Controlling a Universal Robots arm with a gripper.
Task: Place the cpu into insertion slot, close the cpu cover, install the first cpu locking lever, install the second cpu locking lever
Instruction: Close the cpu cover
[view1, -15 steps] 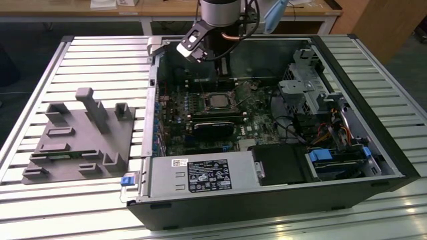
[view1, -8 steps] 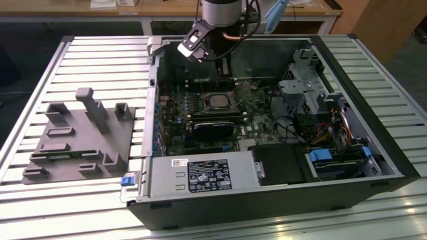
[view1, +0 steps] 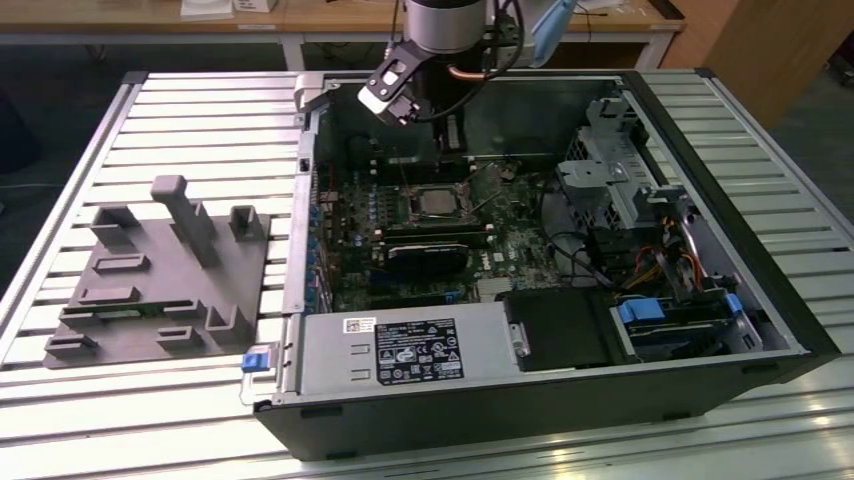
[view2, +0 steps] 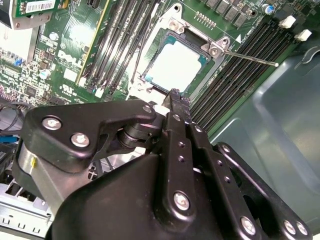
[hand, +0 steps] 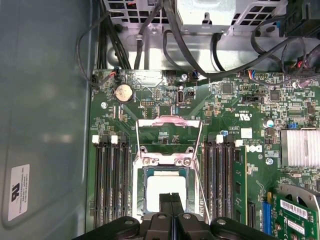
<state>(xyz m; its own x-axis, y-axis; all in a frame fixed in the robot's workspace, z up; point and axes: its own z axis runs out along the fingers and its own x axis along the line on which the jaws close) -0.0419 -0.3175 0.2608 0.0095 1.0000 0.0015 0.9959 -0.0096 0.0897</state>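
Black gripper (hand: 171, 199) links loom up close, fingers pressed together with nothing between them. The tips hang over the cpu (hand: 165, 186) and hide one edge of it. Cpu sits flat in the slot (hand: 141, 192), square, top washed pale by glare, edges parallel to the memory sockets (hand: 111, 185). Cover (hand: 170, 121) stands open on the coin cell (hand: 122, 92) side, its tilt hard to judge. Thin lever (view2: 250, 56) juts free beside the slot.

We see an open black metal computer case (view1: 534, 410) on a silvery slatted table (view1: 134, 420); a grey plastic fixture block (view1: 160, 275) lies beside it, at the exterior view's left; inside sits a round silver coin battery (hand: 123, 92).
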